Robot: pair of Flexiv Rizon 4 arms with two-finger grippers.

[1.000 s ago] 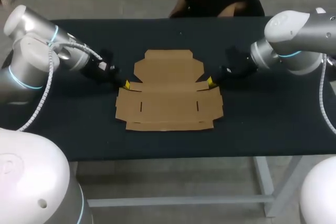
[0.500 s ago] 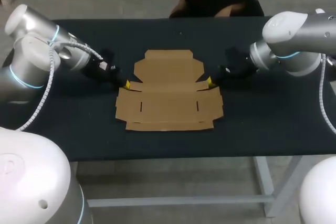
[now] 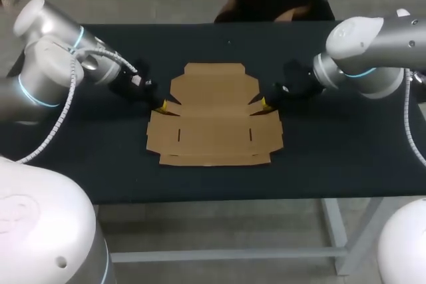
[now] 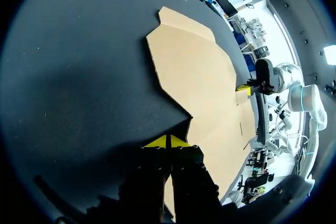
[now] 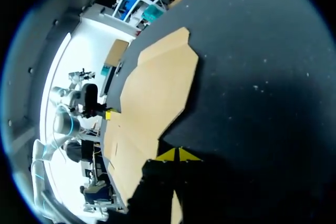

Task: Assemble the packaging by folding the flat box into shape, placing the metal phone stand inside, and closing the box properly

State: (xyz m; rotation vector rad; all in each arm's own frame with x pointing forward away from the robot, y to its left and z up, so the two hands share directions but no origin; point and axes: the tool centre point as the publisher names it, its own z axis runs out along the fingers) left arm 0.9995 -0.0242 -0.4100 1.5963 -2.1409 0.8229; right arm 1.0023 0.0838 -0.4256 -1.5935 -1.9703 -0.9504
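Note:
The flat brown cardboard box lies unfolded in the middle of the black table. My left gripper is shut and low at the notch on the box's left side, its yellow tips at the cardboard's edge. My right gripper is shut at the matching notch on the right side. From the left wrist, my left gripper has its tips pressed together, the cardboard ahead of it and my right gripper across the sheet. From the right wrist, my right gripper is shut beside the cardboard. No phone stand is in view.
The table's near edge runs a short way in front of the box. Dark tabletop stretches out on both sides of the cardboard, behind each arm.
Both arms have edged inward, bringing the shut tips closer into the side notches of the box. The left arm's elbow has swung to the right. The box has stayed in place.

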